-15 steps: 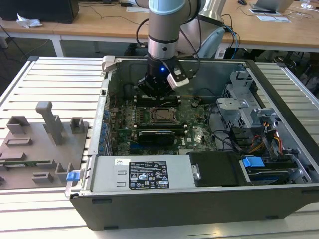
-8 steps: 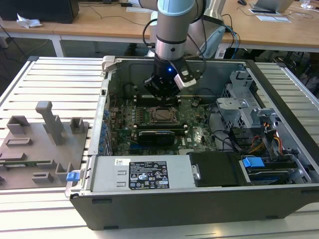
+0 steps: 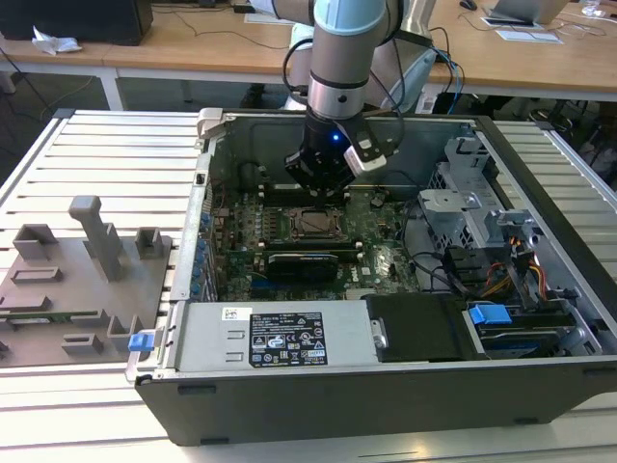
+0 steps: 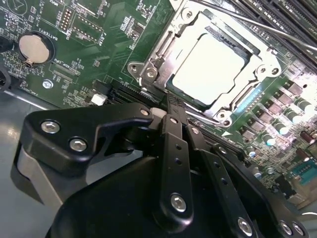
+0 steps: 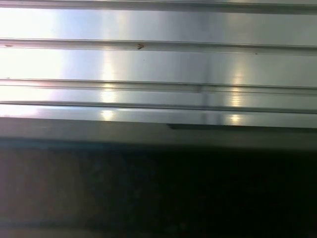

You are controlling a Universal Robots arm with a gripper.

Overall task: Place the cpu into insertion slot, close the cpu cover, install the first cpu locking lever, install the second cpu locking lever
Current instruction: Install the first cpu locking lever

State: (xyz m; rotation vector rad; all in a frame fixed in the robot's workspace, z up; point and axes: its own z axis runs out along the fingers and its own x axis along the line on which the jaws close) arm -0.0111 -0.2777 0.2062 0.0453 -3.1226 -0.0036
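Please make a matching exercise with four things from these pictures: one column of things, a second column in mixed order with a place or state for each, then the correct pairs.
Things:
1. cpu
2. cpu cover
3. gripper
4. round coin battery

Places or states:
A. on the green board, away from the socket
B. closed down, framing the chip
C. lying in the socket, silver top showing
D. close beside the socket's edge

Pairs: 1-C, 2-B, 3-D, 4-A
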